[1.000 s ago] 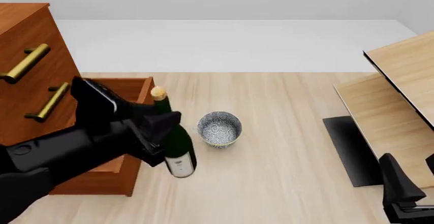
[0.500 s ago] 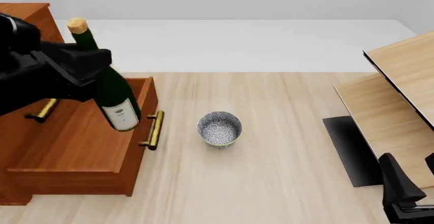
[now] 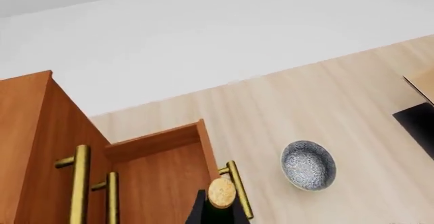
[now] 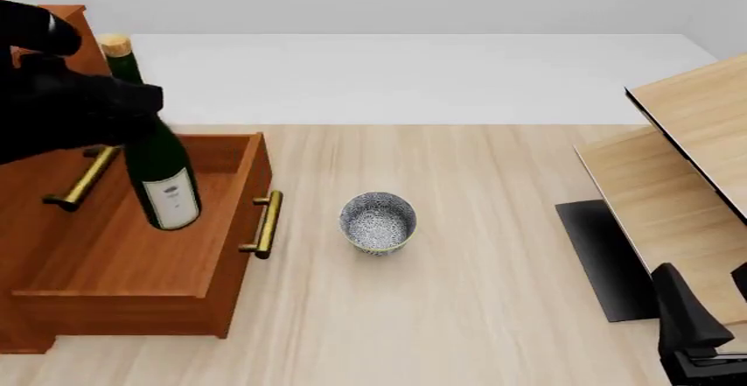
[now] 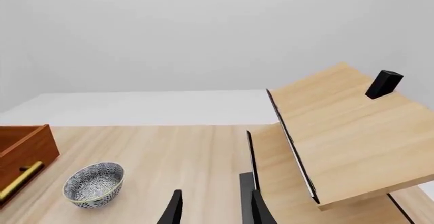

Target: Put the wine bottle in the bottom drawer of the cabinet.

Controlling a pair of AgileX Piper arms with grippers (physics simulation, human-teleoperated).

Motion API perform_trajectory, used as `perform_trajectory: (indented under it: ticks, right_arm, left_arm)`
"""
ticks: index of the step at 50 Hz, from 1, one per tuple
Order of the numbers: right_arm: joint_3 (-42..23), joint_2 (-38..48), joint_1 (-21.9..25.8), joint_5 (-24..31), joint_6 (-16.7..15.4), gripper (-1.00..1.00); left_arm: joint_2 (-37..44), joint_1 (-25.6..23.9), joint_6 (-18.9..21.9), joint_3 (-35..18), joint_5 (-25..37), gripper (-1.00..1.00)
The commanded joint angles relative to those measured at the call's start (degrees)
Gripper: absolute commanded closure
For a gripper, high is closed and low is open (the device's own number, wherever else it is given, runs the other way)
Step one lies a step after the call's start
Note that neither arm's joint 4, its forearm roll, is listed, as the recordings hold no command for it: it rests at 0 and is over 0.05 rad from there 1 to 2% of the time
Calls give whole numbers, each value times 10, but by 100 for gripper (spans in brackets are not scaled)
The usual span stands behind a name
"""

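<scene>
The left gripper [image 4: 117, 110] pinches the bottle [image 4: 157, 171] in its jaws, held nearly upright above the open drawer [image 4: 129, 255] by the worktop's left edge. Lowering and release remain. The right gripper [image 5: 213, 209] idles, jaws spread, near the right edge.

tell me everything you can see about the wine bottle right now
The wine bottle is slim, dark green glass with a tan cork top and a small white label low on its body. It is nearly upright, its top leaning slightly away, held in the air by the left claw over the open bottom drawer, not yet resting inside.
</scene>
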Motion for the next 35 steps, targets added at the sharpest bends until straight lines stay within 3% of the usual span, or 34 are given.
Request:
perform_trajectory:
  ticks: [1,13,14,15,17,19,21,35]
  right_arm:
    - [0,0,0,-1,0,-100]
    - [0,0,0,-2,0,-100]
    - [0,0,-1,-2,1,-100]
    - [0,0,-1,-2,1,-100]
    - [0,0,-2,-2,1,-100]
    - [0,0,-2,-2,1,-100]
    - [0,0,-2,-2,1,-100]
    - [0,0,-2,-2,0,-100]
  left_arm:
    - [48,16,7,-12,27,100]
    - [72,39,17,3,21,100]
    - [80,35,-5,4,26,100]
    - [76,38,23,12,19,100]
    - [82,34,-11,10,21,100]
    - [80,45,11,17,11,100]
    - [81,36,-7,20,14,100]
    - [78,39,-7,35,5,100]
